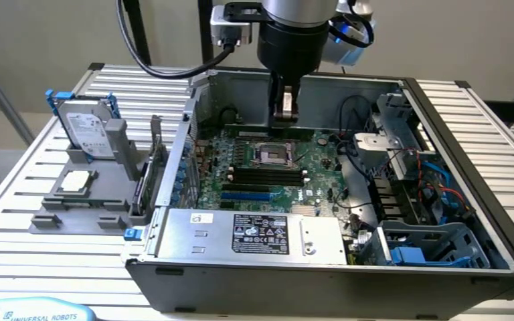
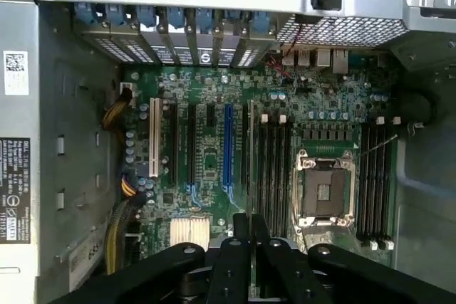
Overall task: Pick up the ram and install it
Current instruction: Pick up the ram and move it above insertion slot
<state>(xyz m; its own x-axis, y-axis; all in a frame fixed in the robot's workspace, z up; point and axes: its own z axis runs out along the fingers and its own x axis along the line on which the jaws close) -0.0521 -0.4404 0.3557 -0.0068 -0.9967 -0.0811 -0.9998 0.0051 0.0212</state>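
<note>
Black two-fingered gripper (image 2: 251, 221) nearly closed, pinching thin narrow green ram (image 2: 251, 161) edge-on, hovering above green motherboard (image 2: 214, 87), just beside black memory slots (image 2: 274, 169), inside open grey computer case (image 1: 328, 281)

Soft, even light; case (image 1: 328, 284) interior mildly shadowed.

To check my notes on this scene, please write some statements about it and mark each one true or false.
1. The gripper is shut on the ram above the motherboard. True.
2. The hard drive and the processor chip sit on the grey holder outside the computer case. True.
3. The processor socket holds a chip. False: the processor socket is empty.
4. The computer case is closed. False: it lies open.
</note>
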